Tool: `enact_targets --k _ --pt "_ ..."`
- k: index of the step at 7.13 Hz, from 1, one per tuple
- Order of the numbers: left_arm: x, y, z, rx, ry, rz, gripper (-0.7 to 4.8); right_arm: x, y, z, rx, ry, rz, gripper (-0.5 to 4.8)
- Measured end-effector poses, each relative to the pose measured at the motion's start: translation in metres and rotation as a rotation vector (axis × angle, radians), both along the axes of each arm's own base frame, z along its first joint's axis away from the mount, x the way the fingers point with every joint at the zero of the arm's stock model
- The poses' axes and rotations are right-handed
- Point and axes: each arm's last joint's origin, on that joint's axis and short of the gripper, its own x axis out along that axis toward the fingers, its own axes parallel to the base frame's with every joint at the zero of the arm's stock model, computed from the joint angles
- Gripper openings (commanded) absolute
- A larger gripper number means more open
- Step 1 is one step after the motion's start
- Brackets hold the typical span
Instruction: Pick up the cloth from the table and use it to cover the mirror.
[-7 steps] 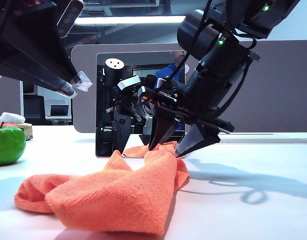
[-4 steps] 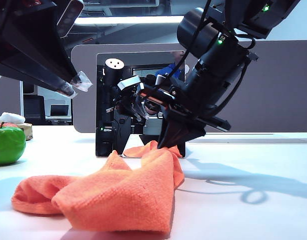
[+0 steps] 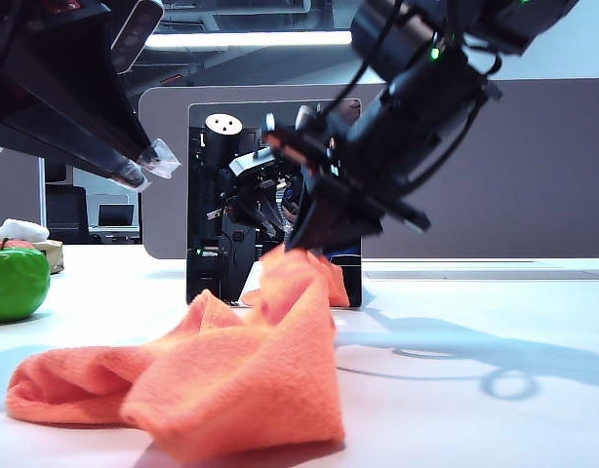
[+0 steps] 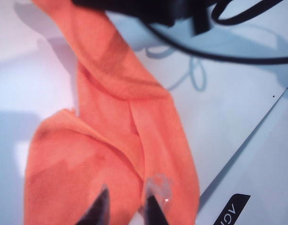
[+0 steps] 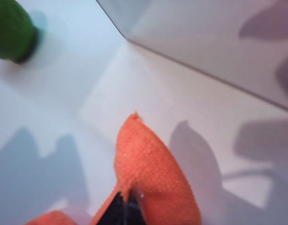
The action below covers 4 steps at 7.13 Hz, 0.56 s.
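Observation:
The orange cloth (image 3: 231,375) lies bunched on the white table (image 3: 475,370), with one corner pulled up into a peak. My right gripper (image 3: 307,244) is shut on that raised corner, just in front of the mirror (image 3: 214,200), a dark upright square behind it. The right wrist view shows the closed right gripper (image 5: 126,200) pinching the cloth's (image 5: 153,178) fold. My left gripper (image 3: 146,164) hangs high at the left, clear of the cloth. In the left wrist view the left gripper (image 4: 129,191) has its jaws a little apart over the cloth (image 4: 111,154), holding nothing.
A green apple (image 3: 15,283) stands at the far left with a small white rag (image 3: 17,231) behind it; the apple (image 5: 10,28) also shows in the right wrist view. A grey partition (image 3: 534,166) closes the back. The right arm's cables (image 4: 228,56) hang over the table.
My right gripper has shut on the cloth's corner and lifted it up and left towards the mirror, drawing the cloth into a peak. The left arm has stayed still.

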Motion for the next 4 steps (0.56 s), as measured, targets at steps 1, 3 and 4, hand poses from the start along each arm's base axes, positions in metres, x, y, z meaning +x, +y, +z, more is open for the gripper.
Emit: enact_targets --k 1,3,4 --pt "0.0 0.0 0.0 0.001 0.0 0.001 0.99 -0.006 -0.004 0.027 0.057 -0.077 0.003 -0.01" --pt "0.0 0.0 0.0 0.003 -0.002 0.002 0.99 -0.031 -0.022 0.088 0.177 -0.245 0.003 -0.01" --pt "0.0 0.0 0.0 0.003 -0.002 0.003 0.99 -0.047 -0.032 0.109 0.226 -0.272 0.045 -0.01"
